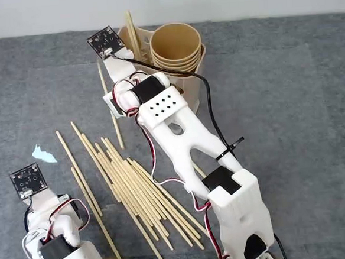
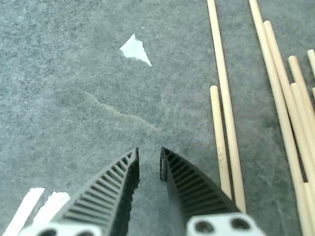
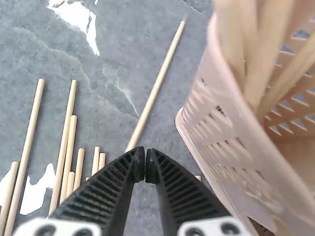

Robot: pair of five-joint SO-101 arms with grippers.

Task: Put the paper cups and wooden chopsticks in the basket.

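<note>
Although the right gripper (image 3: 145, 155) is held just beside the pale perforated plastic basket (image 3: 221, 128), its black ribbed jaws are pressed together tip to tip and nothing is gripped between them. A single long wooden chopstick (image 3: 155, 86) is seen lying on the grey felt mat (image 3: 138, 39) beyond the tips, near the basket wall but outside it. The left gripper (image 2: 149, 160) is hung low over bare mat, well apart from the basket, with its jaws parted by a narrow gap and nothing between them. A small white paper scrap (image 2: 135, 49) is noted ahead of it, and the edge of a loose pile of thin wooden chopsticks (image 2: 224, 98) lies near. Done, as judged: a stack of tan paper cups (image 1: 175, 43) is nested inside the basket, and every cup seen is in that stack, so the cup half is taken as complete. A few upright chopsticks (image 1: 131, 28) are leaned in the basket corner beside the cups. Left to do: the loose pile is spread across the mat between the two arms, and the single chopstick by the basket is to be added. The chopstick half is estimated at well under halfway, and many more pick-ups are expected.
</note>
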